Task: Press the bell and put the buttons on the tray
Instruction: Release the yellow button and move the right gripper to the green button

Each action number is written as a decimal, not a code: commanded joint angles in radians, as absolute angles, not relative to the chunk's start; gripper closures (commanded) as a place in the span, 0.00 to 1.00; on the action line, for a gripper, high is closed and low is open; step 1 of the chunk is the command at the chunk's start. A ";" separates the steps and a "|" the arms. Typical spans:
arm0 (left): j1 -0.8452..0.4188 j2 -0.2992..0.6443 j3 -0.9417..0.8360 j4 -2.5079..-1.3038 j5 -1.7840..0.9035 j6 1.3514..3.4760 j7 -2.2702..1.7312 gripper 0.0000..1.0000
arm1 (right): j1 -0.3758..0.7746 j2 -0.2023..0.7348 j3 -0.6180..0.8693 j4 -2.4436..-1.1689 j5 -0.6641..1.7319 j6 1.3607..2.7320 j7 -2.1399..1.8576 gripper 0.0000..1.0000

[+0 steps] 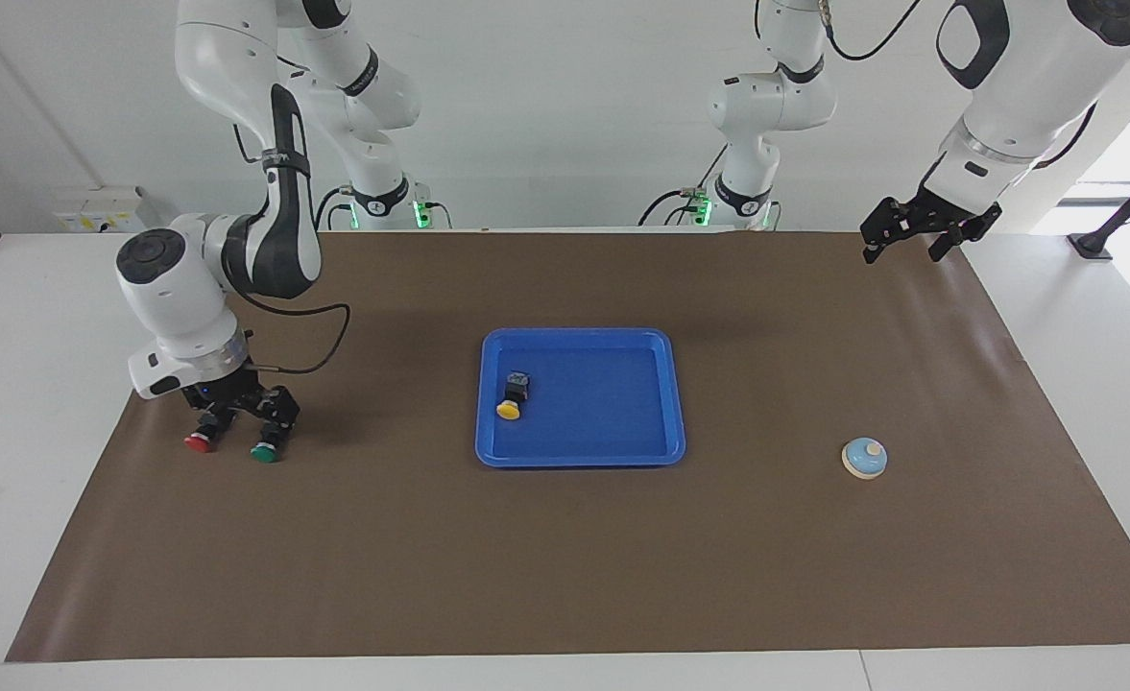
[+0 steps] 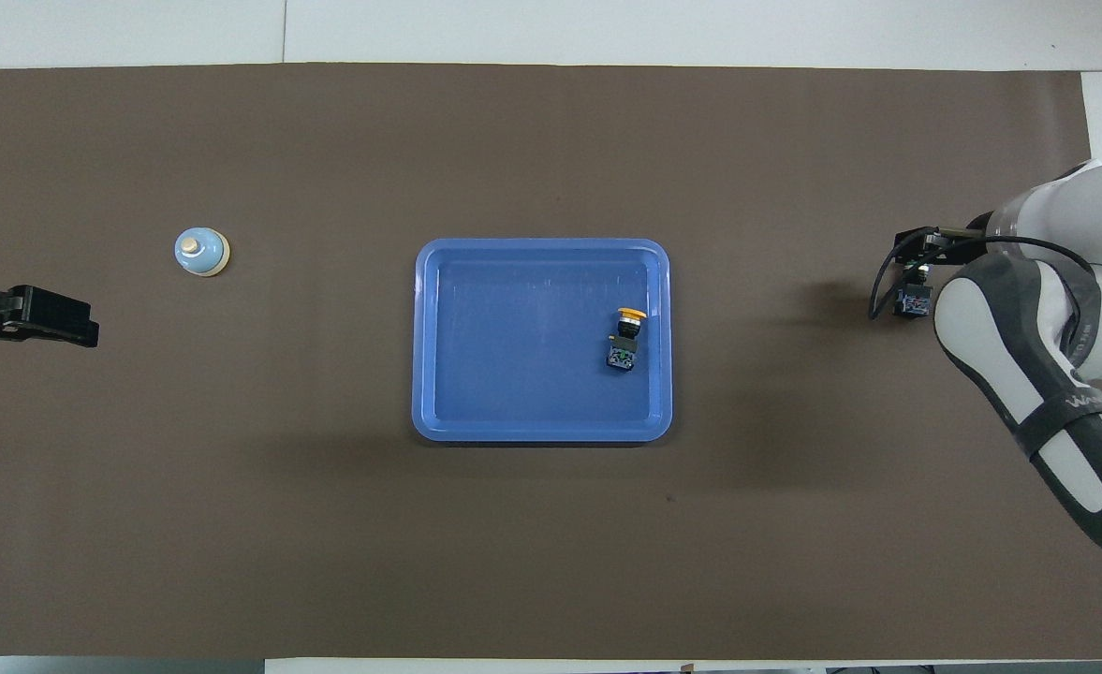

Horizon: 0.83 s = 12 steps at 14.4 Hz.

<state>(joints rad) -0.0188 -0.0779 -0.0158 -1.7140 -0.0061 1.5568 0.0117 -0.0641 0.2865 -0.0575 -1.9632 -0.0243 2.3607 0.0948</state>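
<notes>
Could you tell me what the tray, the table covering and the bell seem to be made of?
The tray looks like moulded plastic: uniform bright blue, rounded corners, raised rim, faint sheen. The table covering seems a thin matte brown sheet, perhaps paper or vinyl; it ripples at its edges. The bell has a smooth light blue dome with cream knob and base, possibly painted metal or plastic; I cannot tell which.

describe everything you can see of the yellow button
The yellow button is a small push-button switch: a round yellow cap on a black neck and a blocky black-and-blue body, plastic by the look of it. It lies on its side, not upright, with the cap pointing away from the robots. It rests inside the blue tray, on the floor near the rim at the right arm's end. Only the tray touches it; no claw is near it.
</notes>
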 commanded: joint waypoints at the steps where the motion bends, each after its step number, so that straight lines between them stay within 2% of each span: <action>1: -0.017 -0.086 -0.014 -1.709 -0.014 1.543 0.005 0.00 | -0.084 0.295 -0.043 -2.023 -0.038 2.439 0.077 0.00; 5: -0.017 -0.086 -0.014 -1.709 -0.014 1.543 0.005 0.00 | -0.087 0.291 -0.043 -2.091 -0.038 2.485 -0.020 0.01; 6: -0.017 -0.086 -0.014 -1.709 -0.014 1.543 0.005 0.00 | -0.089 0.290 -0.043 -2.094 -0.038 2.484 -0.020 0.07; 7: -0.017 -0.086 -0.014 -1.709 -0.014 1.543 0.005 0.00 | -0.089 0.288 -0.043 -2.098 -0.038 2.484 -0.021 0.21; 8: -0.017 -0.086 -0.014 -1.709 -0.014 1.543 0.005 0.00 | -0.087 0.287 -0.043 -2.100 -0.038 2.482 -0.021 0.46; 9: -0.017 -0.086 -0.014 -1.709 -0.014 1.543 0.005 0.00 | -0.087 0.287 -0.043 -2.099 -0.038 2.480 -0.021 0.77; 10: -0.017 -0.086 -0.014 -1.709 -0.014 1.543 0.005 0.00 | -0.087 0.287 -0.043 -2.098 -0.038 2.479 -0.021 1.00; 12: -0.017 -0.086 -0.014 -1.709 -0.014 1.543 0.005 0.00 | -0.087 0.285 -0.043 -2.098 -0.038 2.468 -0.020 1.00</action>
